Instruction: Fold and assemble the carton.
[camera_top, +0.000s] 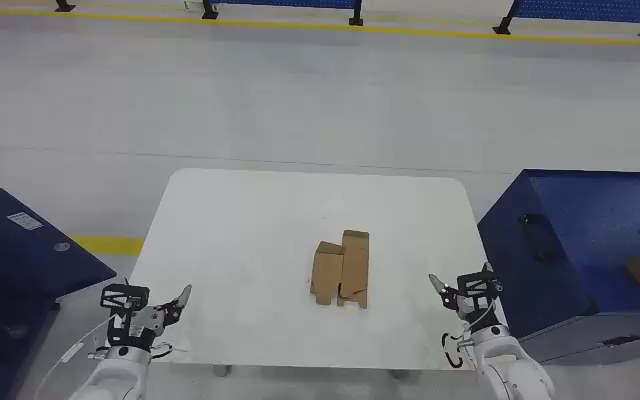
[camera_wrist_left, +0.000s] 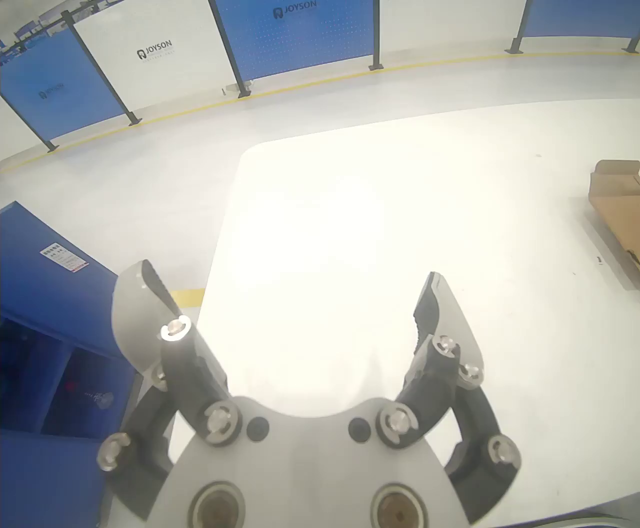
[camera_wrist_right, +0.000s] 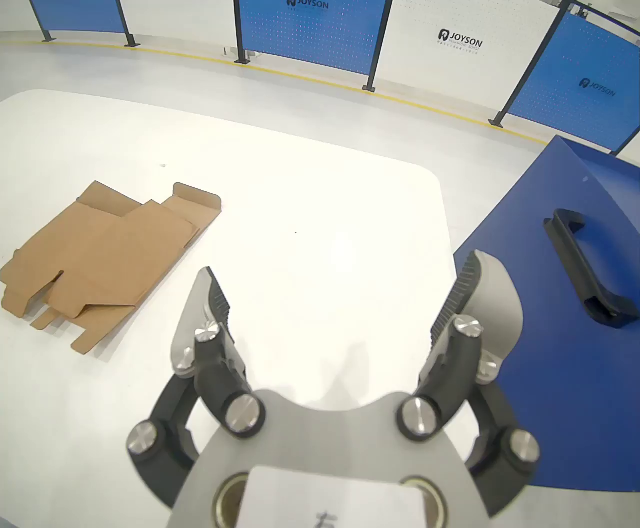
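My left jaws and right jaws both stand wide and empty at the near corners of the worktop, well apart from the carton, which lies flattened just right of centre. My worry: on so smooth a white top the flat board may skid rather than lift when I catch a flap, or crease off its scores. Blue bins flank the worktop; pale floor, yellow line, blue panels beyond.
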